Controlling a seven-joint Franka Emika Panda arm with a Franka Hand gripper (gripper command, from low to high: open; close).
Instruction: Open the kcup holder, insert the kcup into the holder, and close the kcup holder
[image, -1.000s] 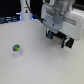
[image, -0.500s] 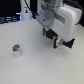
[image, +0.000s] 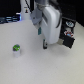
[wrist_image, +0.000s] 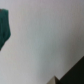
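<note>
The kcup (image: 16, 49), a small pale pod with a green top, stands on the white table toward the exterior view's left. The kcup holder (image: 68, 34) is a black box at the exterior view's right, partly hidden behind the arm. My gripper (image: 44, 43) hangs low over the table between the two, well apart from the kcup, its dark fingers blurred, apparently open and holding nothing. The wrist view is blurred: a dark green shape (wrist_image: 4, 25) at one edge and a dark corner (wrist_image: 75, 75) over white table; the green shape is probably one of my fingers.
Dark objects (image: 10, 19) line the back edge of the table at the exterior view's left. White tabletop (image: 35, 67) stretches across the front.
The arm has swung from in front of the black box toward the exterior view's left, bringing the gripper closer to the kcup. The kcup has not moved.
</note>
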